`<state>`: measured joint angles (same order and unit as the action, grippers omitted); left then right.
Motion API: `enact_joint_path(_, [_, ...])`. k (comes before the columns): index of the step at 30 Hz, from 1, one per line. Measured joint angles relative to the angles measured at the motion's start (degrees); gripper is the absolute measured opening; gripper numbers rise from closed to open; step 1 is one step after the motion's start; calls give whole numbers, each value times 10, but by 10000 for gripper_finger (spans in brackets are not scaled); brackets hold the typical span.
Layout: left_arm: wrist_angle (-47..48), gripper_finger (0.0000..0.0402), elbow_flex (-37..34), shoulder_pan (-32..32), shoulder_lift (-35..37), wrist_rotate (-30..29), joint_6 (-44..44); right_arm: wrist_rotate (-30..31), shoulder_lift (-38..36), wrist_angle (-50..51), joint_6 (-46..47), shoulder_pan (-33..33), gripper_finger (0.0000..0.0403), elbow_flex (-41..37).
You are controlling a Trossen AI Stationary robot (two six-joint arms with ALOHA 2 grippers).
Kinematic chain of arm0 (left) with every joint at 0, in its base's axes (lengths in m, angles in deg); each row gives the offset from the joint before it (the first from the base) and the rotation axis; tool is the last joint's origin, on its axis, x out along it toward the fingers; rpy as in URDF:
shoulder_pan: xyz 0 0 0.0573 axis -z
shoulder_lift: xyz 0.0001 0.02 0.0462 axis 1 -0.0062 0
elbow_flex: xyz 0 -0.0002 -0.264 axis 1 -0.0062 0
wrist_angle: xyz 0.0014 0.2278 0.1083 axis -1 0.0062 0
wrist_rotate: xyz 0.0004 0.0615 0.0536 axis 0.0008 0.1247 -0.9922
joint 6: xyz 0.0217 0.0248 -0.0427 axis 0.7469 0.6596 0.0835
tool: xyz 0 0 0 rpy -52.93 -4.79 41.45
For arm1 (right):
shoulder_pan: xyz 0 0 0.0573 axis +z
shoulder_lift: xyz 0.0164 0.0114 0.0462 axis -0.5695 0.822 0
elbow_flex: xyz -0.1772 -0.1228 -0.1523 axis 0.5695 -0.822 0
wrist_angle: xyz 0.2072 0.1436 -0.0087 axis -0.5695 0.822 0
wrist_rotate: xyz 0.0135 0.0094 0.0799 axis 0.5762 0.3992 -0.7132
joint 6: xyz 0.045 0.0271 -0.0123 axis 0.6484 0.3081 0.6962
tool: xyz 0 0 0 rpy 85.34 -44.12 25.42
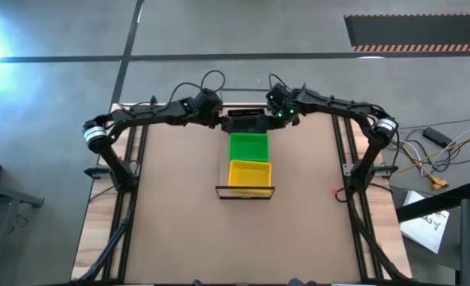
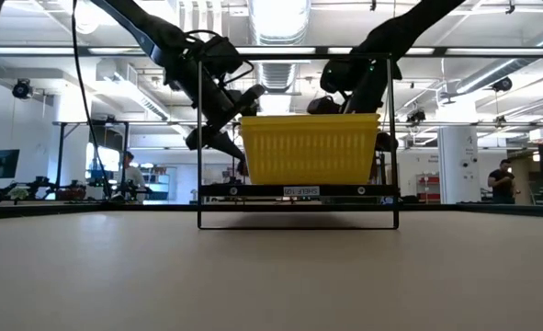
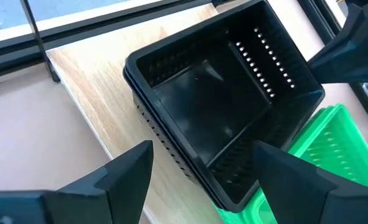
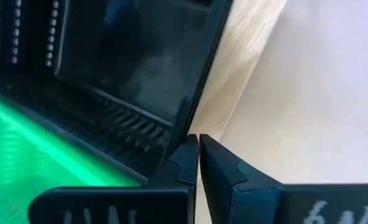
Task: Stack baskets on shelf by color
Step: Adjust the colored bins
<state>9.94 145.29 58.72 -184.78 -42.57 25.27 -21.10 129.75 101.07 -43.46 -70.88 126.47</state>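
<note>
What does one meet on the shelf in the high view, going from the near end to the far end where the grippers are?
Shelf's wire end → yellow baskets → green baskets → black baskets, with the left gripper and right gripper at either side.

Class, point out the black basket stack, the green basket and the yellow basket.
black basket stack (image 3: 202,118), left wrist view, inner floor.
green basket (image 1: 248,148), high view, inside.
yellow basket (image 2: 310,147), low view, perforated side wall.

Black basket — glossy perforated plastic; beside it, shelf plank — pale, matt, grained wood.
</note>
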Motion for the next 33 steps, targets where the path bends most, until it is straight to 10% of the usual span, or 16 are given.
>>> enact_joint_path(33, [90,258,-3,27,54,6,83,48,-37,55,13,96,8,-3])
